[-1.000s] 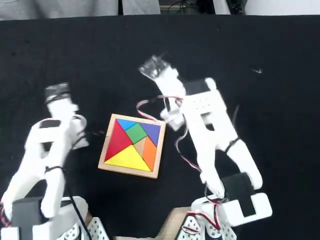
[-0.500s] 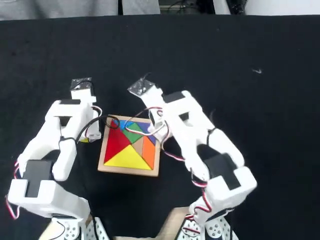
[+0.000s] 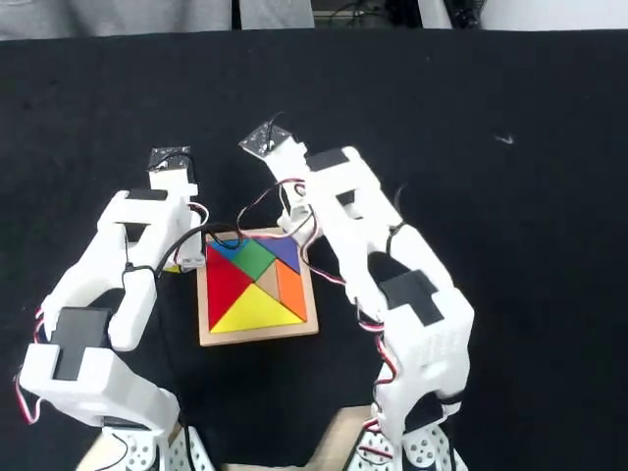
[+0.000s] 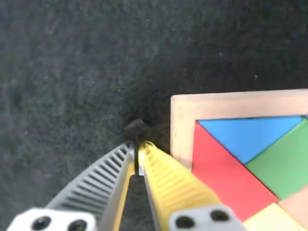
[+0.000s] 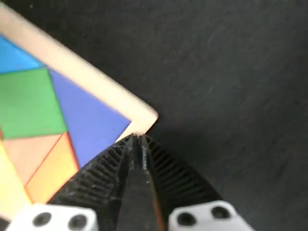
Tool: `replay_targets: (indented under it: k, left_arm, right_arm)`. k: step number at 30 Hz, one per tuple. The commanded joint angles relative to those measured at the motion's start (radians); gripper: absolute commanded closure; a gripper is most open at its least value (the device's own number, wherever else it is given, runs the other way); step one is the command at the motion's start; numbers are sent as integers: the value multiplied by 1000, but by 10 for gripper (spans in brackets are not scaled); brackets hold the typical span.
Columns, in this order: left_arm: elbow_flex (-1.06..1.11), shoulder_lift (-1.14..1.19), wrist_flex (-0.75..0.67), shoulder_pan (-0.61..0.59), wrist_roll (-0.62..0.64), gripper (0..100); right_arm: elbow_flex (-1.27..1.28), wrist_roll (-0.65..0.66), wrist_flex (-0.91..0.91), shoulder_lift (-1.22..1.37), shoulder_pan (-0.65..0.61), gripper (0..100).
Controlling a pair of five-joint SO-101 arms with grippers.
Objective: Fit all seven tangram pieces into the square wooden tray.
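**High view.** The square wooden tray (image 3: 257, 337) lies flat on the black counter (image 3: 510, 245), between the left arm (image 3: 123, 270) and the right arm (image 3: 363, 235). All seven pieces sit inside its rim and fill it. They are a red triangle (image 3: 225, 286), a yellow triangle (image 3: 257, 313), a blue triangle (image 3: 227, 246), a green square (image 3: 257, 260), a violet piece (image 3: 287, 252), an orange piece (image 3: 291, 289) and a pale tan triangle (image 3: 267, 285). The left fingers (image 3: 175, 266) show as a bit of yellow just beside the tray's outer edge, on the side of the red triangle.

**Left wrist view.** One of the left fingers is grey and the other yellow, and they are pressed together with nothing between them. Their tips rest on the bare counter just outside a corner of the tray. The rim runs right beside the yellow finger. Past the rim come the blue triangle and the red triangle, then the green square farther from the tips.

**Right wrist view.** The right fingers (image 5: 98, 174) are black, closed tip to tip and hold nothing. The tips sit at another corner of the tray, touching or all but touching the rim. The violet piece is nearest them, with the green square beyond it. The orange piece and tan triangle lie alongside one finger.
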Motion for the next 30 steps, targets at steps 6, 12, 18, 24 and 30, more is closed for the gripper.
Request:
replay_targets:
  k: [6, 12, 18, 24, 30]
  left_arm:
    - [-229, -138, 12, -142, 81, 971]
    - [-392, -445, 61, -171, -81, 971]
    - [-582, -674, 282, -154, -112, 971]
    - [-719, -968, 519, -154, -97, 971]
    - [-639, -1304, 620, -154, -106, 971]
  right_arm:
    - [-45, -68, 107, -487, 193, 988]
    - [-54, -66, 124, -782, 290, 988]
    - [-108, -118, 296, -1035, 354, 988]
    - [-196, -130, 499, -1322, 351, 987]
    - [-194, -132, 615, -1572, 354, 987]
